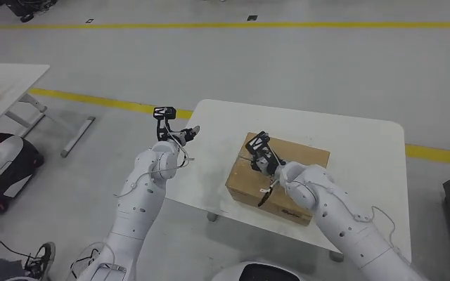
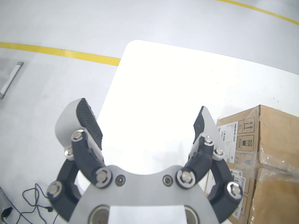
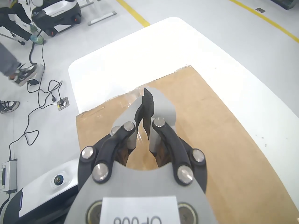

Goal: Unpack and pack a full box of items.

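On the box [image 2: 278, 129] side I make out up-arrows among printed handling signs [image 2: 248, 125], beside white barcode labels [image 2: 227, 133] with print too small to read.

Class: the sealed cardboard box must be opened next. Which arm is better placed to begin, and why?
Right, probably: the right pincer, shut, is over the top of the cardboard box, by the tape. The left pincer hangs open over the table, beside the box.
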Available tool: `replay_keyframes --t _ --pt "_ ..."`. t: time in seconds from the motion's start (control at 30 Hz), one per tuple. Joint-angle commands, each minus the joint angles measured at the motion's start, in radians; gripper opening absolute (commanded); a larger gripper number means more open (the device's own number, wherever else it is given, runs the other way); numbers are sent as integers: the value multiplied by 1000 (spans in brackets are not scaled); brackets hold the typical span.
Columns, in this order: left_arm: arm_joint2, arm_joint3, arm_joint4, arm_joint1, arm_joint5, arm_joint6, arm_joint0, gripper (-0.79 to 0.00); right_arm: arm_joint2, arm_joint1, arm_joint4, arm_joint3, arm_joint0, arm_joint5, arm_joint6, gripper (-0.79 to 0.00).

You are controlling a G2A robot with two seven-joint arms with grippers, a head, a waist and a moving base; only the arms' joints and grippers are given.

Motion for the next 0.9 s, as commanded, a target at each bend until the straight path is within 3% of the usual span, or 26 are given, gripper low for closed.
replay_keyframes --t 0.0,0.2,0.43,0.63,0.87 --pt "0 0 0 0 0 0 0 0 -19 -23 6 68 19 -8 -1 -785" --pt "0 0 0 0 0 0 0 0 -53 -79 9 203 45 -30 -37 -785" --pt "0 0 0 0 0 0 0 0 -51 -101 -13 276 40 -44 -81 -785" --pt "0 0 0 0 0 0 0 0 -9 -92 -13 273 16 -41 -129 -785" --pt "0 0 0 0 0 0 0 0 58 -49 -53 187 -30 -57 -142 -785"
